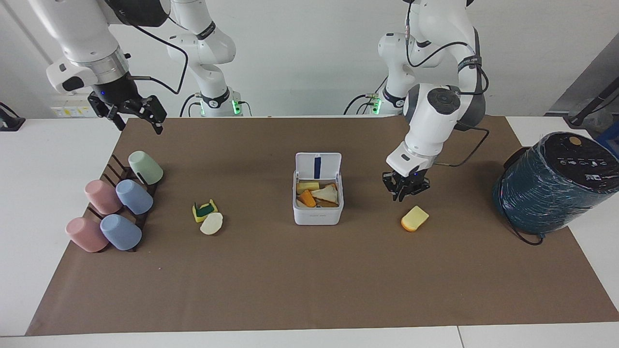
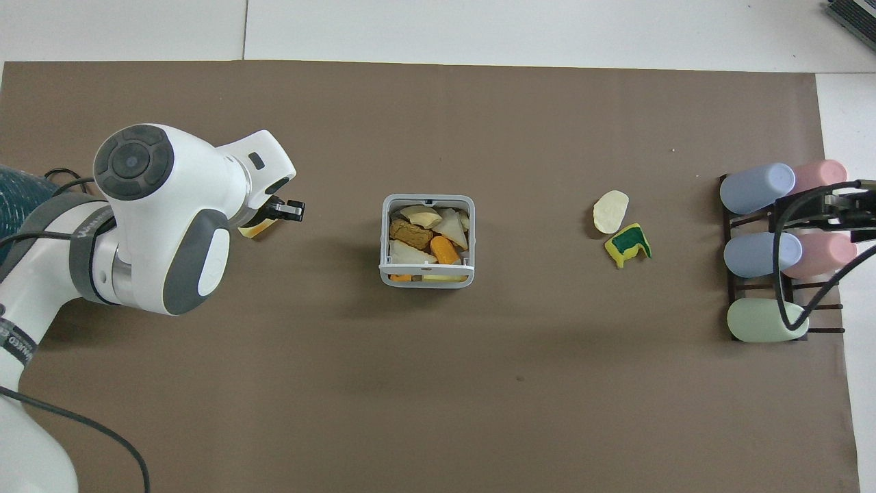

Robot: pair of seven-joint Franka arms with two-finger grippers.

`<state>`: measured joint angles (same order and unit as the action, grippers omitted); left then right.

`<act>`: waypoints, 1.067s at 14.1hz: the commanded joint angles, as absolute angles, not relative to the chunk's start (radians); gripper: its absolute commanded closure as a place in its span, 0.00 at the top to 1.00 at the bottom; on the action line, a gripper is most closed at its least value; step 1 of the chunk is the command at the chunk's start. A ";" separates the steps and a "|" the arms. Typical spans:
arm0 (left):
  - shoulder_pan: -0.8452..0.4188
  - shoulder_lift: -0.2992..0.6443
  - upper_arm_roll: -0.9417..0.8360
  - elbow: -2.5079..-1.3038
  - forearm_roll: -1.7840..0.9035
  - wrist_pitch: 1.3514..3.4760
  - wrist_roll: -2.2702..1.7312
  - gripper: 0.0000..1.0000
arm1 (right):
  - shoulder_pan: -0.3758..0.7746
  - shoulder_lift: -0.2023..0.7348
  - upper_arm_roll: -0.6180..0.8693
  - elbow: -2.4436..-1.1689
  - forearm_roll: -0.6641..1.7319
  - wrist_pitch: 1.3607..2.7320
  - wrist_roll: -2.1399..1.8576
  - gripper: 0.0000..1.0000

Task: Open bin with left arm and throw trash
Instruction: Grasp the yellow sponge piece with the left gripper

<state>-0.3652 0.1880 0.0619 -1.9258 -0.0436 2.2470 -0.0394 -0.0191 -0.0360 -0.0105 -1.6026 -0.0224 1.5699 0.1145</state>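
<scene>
One bin (image 1: 317, 212) stands on the brown mat (image 1: 309, 285), its lid up, with several scraps heaped inside; their number cannot be told. Three loose scraps lie on the mat: one yellow wedge with an orange edge (image 1: 415, 218), one cream-white oval (image 1: 212, 224) and one yellow piece with a green middle (image 1: 205, 210). Five cups sit on one dark rack (image 1: 116, 169): two pink (image 1: 103, 196) (image 1: 86, 234), two blue (image 1: 134, 196) (image 1: 120, 232) and one green (image 1: 145, 167). One dark teal wrapped cylinder (image 1: 556, 183) stands at the left arm's end. Two arms show, each with one gripper: left gripper (image 1: 405, 189), right gripper (image 1: 138, 116).
</scene>
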 commanded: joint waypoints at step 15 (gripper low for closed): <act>-0.261 0.342 0.055 -2.013 -0.009 2.490 0.169 0.00 | -0.015 -0.057 -0.003 -1.624 -0.025 1.592 0.091 1.00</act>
